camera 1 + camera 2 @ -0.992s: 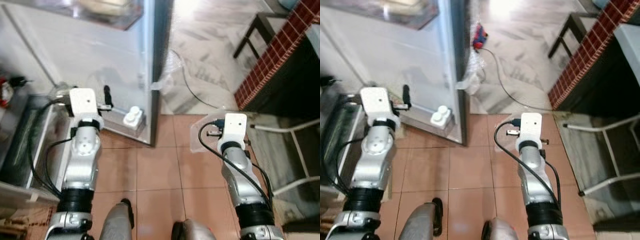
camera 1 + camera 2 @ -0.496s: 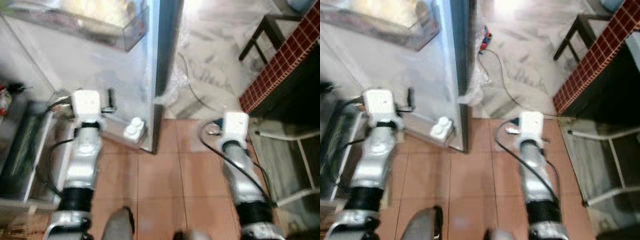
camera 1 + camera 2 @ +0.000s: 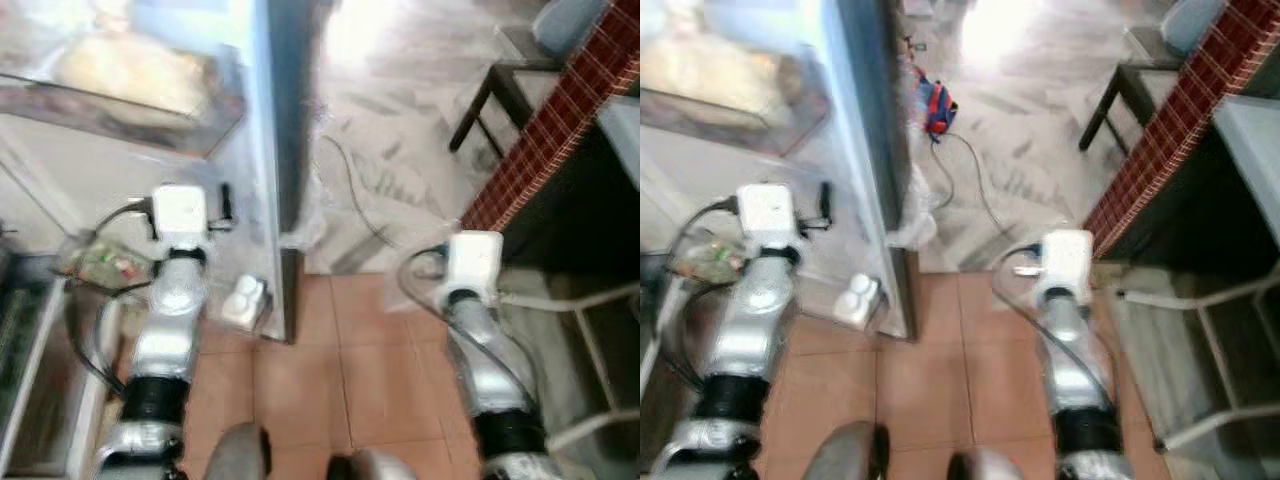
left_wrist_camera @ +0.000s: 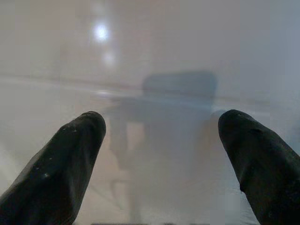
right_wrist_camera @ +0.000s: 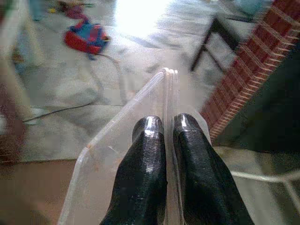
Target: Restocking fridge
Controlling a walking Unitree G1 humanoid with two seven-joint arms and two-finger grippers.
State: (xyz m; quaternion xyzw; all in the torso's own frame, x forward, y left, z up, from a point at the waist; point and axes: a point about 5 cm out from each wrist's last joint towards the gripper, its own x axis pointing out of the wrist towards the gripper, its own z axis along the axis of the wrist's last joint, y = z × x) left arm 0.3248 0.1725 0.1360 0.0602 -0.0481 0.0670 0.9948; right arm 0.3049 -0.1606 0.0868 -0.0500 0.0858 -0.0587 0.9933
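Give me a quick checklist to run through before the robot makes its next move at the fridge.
1. Right tool shut on the clear plastic container: ok.
2. Left tool open, holding nothing: ok.
3. Fridge door open: ok.
4. Container's contents: cannot tell.
5. Cable on the marble floor, away from the feet: ok.
6. Sharp head views: not ok, blurred.

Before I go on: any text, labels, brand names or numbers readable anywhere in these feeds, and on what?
None can be read.
Packet on the fridge shelf by the left gripper: coloured print, too blurred to read.
White container in the door rack: no legible label.
Clear plastic tray pinched by the right gripper: unmarked.
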